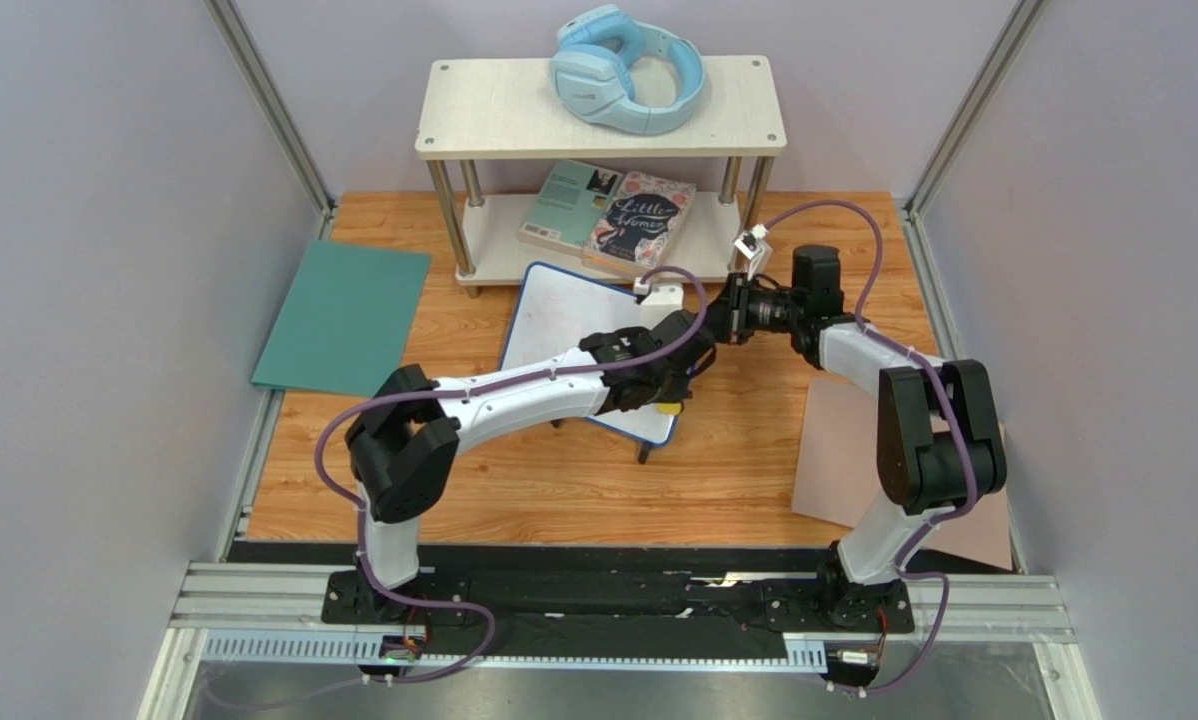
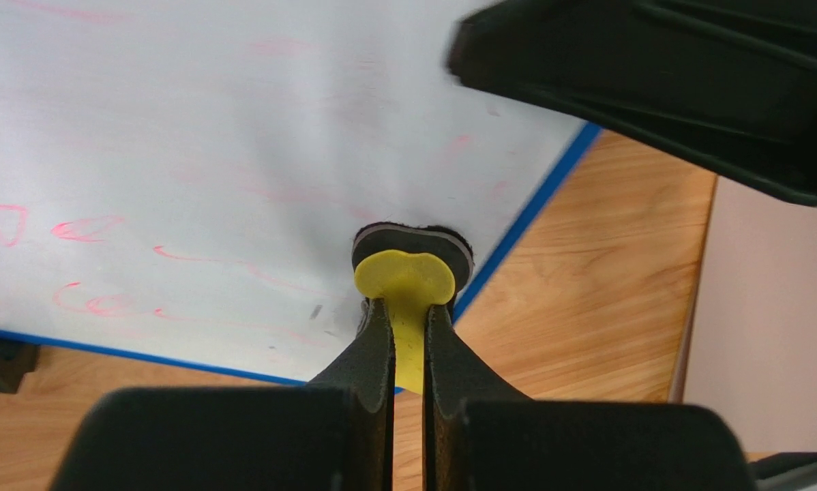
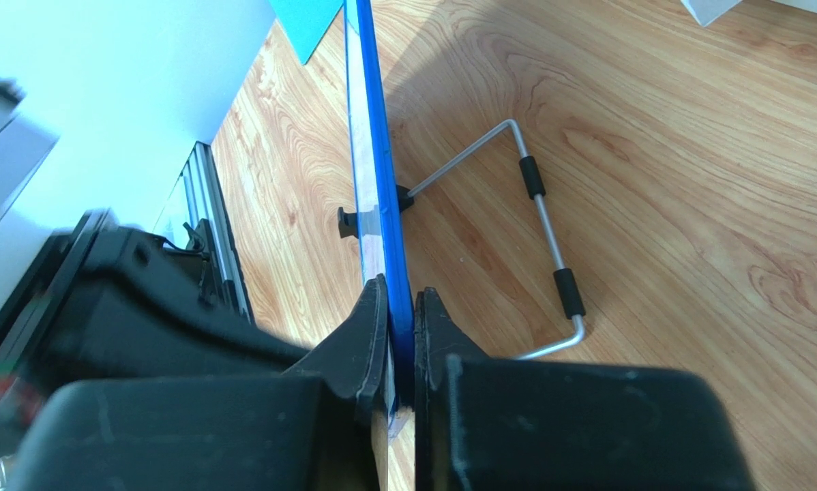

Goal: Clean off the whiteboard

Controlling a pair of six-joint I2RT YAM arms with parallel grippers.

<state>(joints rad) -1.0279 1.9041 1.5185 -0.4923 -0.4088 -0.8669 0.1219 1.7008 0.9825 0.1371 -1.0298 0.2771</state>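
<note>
Wooden tabletop [image 1: 710, 465] holds the whiteboard [image 1: 568, 315], long axis apparently running left-to-right.

Plain pale grey-lilac walls [image 1: 94, 225] enclose a wood-grain counter [image 1: 710, 488] on three sides. A small two-tier pale shelf [image 1: 478, 108] with metal legs stands at upper centre. Light is even and soft.

Top view: bright, even light, sharp; soft shadow under whiteboard [image 1: 565, 320] near edge. Left wrist view: whiteboard evenly lit; right arm [image 2: 669, 82] above its right corner blurred. Right wrist view: whiteboard edge sharp; soft shadow on wooden table [image 3: 669, 133] right of it; left arm [image 3: 126, 297] left of it smeared; wall [image 3: 126, 51] beyond washed out.
</note>
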